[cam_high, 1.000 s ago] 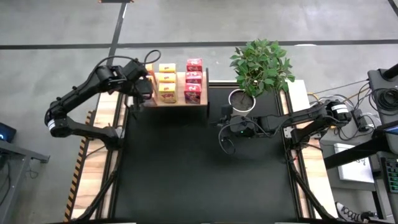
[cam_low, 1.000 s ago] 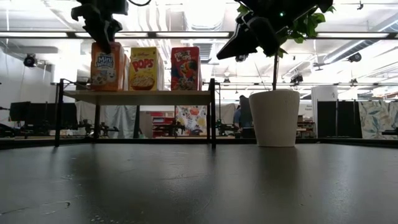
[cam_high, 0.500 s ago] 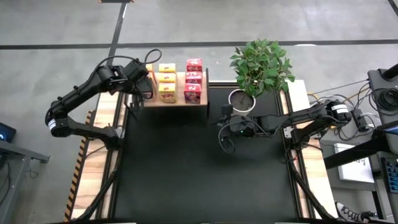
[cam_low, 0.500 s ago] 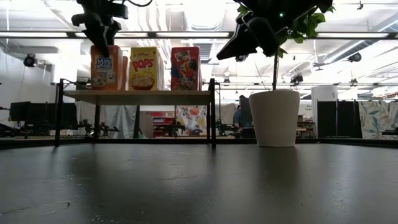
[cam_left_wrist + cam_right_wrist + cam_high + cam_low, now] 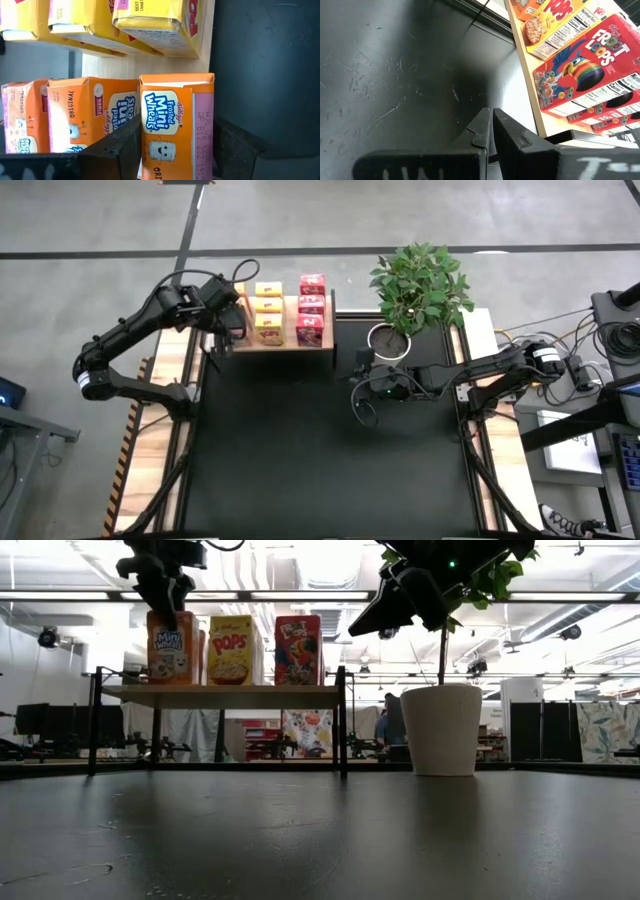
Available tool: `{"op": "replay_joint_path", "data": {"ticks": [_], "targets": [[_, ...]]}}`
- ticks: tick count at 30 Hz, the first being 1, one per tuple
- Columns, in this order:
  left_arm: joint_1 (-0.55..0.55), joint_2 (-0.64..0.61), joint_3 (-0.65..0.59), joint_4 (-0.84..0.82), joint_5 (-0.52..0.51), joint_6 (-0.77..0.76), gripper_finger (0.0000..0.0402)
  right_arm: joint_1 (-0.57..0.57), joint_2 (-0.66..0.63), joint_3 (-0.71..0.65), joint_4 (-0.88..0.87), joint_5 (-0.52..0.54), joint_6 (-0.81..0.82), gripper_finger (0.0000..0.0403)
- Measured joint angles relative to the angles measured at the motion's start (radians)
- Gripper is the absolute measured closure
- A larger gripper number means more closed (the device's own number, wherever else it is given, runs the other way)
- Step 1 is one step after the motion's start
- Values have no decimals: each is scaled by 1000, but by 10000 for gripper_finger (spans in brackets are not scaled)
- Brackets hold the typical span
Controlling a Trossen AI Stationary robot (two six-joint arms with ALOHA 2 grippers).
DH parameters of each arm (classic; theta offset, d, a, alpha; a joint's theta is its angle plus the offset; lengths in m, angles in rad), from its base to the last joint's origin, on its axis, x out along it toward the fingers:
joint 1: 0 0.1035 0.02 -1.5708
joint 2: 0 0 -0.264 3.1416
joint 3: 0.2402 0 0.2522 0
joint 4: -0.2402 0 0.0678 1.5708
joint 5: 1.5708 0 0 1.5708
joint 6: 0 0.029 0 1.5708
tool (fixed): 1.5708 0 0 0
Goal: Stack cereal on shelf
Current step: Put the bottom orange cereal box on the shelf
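The shelf [image 5: 285, 343] stands at the table's far edge with yellow boxes [image 5: 266, 310] and red boxes [image 5: 311, 310] in rows on its board. My left gripper [image 5: 226, 320] is over the shelf's left end, shut on an orange cereal box [image 5: 168, 645]. Two more orange boxes [image 5: 75, 120] stand behind it on the board. My right gripper [image 5: 358, 380] hangs shut over the mat, in front of the plant pot and right of the shelf, holding nothing. My left gripper [image 5: 177, 127] pinches the front orange box between its two fingers, one finger on each of two opposite sides [image 5: 150, 145]. The fingers come from above, pointing down, at the box's top end [image 5: 166, 614]. The box stands upright with its bottom at the shelf board [image 5: 250, 695].
A white pot [image 5: 388, 340] with a leafy plant [image 5: 420, 280] stands right of the shelf, close behind my right gripper. The black mat [image 5: 320, 450] in front of the shelf is bare. Pale wooden strips [image 5: 165, 430] run along the table's sides.
My left gripper is still over the shelf's left end with the orange box, staying shut on it. The box has turned a little and now faces the near edge squarely, in line with the yellow and red fronts.
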Motion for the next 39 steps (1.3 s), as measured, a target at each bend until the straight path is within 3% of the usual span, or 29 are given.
{"op": "replay_joint_path", "data": {"ticks": [16, 29, 39], "targets": [[0, 0, 0, -1, -1, -28, 210, 0, 0, 0, 0, 0, 3, 390], [0, 0, 0, 0, -17, -13, 152, 0, 0, 0, 1, 0, 3, 390], [0, -1, 40, -13, -27, 0, 147, 0, 0, 0, 1, 0, 3, 390]]}}
